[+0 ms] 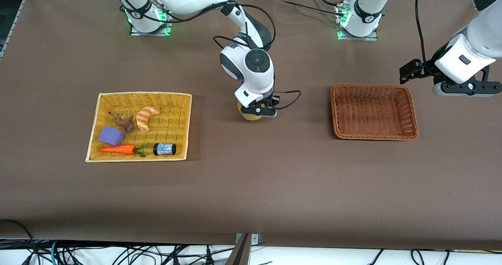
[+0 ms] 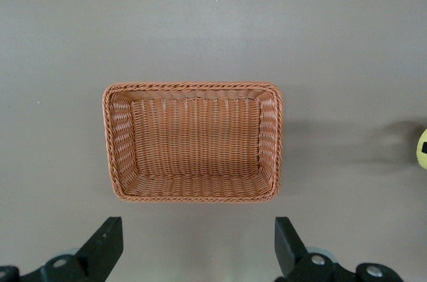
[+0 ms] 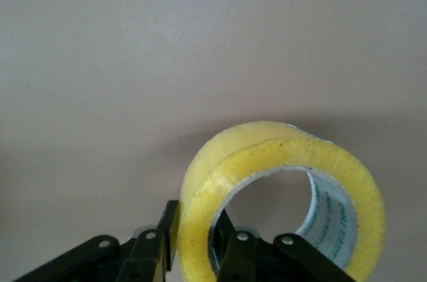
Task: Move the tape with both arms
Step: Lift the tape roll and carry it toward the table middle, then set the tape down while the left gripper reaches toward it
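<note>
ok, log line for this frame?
right gripper: shut on tape, mid-table | left gripper: open, above brown basket, waiting

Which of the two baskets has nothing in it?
The darker reddish-brown basket toward the left arm's end of the table. The pale yellow basket holds a carrot, a purple block, a small can and other toys.

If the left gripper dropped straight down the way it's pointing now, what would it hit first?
Probably the brown basket. The open left gripper points down, and the basket sits on its line, though depth is unclear.
</note>
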Controlling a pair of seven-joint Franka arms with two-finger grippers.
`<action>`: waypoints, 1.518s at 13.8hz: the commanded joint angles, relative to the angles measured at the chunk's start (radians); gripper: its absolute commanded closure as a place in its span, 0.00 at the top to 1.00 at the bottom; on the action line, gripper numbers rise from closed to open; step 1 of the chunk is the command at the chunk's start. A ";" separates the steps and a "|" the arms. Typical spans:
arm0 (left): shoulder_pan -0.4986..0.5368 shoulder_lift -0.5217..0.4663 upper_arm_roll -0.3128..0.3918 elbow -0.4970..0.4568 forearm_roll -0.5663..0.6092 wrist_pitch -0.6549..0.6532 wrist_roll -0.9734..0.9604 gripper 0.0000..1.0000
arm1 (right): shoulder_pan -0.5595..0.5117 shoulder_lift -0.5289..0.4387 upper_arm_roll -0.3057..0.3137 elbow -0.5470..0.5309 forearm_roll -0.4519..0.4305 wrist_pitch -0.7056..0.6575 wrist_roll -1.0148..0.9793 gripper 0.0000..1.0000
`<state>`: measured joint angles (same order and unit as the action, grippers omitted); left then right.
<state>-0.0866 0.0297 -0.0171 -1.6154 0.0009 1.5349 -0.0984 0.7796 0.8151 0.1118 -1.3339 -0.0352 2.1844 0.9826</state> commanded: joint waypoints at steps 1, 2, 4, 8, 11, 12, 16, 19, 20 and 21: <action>-0.001 -0.008 -0.001 0.012 -0.018 -0.012 -0.001 1.00 | 0.027 0.068 -0.011 0.087 -0.020 -0.026 0.024 0.00; -0.001 -0.008 -0.001 0.014 -0.018 -0.012 -0.001 1.00 | 0.038 0.085 -0.011 0.096 -0.020 -0.023 0.024 0.00; -0.004 -0.013 -0.015 0.018 -0.018 -0.035 -0.004 1.00 | 0.046 0.105 -0.012 0.101 -0.020 -0.008 0.040 0.00; -0.004 0.001 -0.026 0.020 -0.018 -0.036 0.003 1.00 | 0.050 0.114 -0.011 0.101 -0.020 0.008 0.051 0.13; -0.007 0.019 -0.029 0.017 -0.013 -0.036 0.009 1.00 | 0.052 0.104 -0.011 0.101 -0.048 -0.005 0.050 1.00; -0.007 0.033 -0.029 0.012 -0.012 -0.036 0.009 1.00 | 0.052 0.093 -0.012 0.101 -0.049 -0.034 0.050 1.00; -0.010 0.075 -0.055 -0.029 -0.015 -0.067 0.002 1.00 | 0.041 -0.014 -0.017 0.151 -0.052 -0.190 0.031 1.00; -0.013 0.082 -0.112 -0.112 -0.073 0.042 -0.076 1.00 | 0.032 -0.141 -0.099 0.092 -0.042 -0.274 -0.059 1.00; -0.018 0.082 -0.128 -0.144 -0.094 0.091 -0.121 1.00 | 0.032 -0.183 -0.131 0.070 -0.038 -0.317 -0.099 1.00; -0.047 0.082 -0.141 -0.182 -0.099 0.146 -0.157 1.00 | 0.030 -0.226 -0.173 0.044 -0.032 -0.356 -0.143 1.00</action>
<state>-0.1010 0.1287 -0.1407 -1.7205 -0.0698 1.5947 -0.1869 0.8128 0.6909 -0.0055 -1.1907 -0.0761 1.8765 0.9121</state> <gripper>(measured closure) 0.000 0.000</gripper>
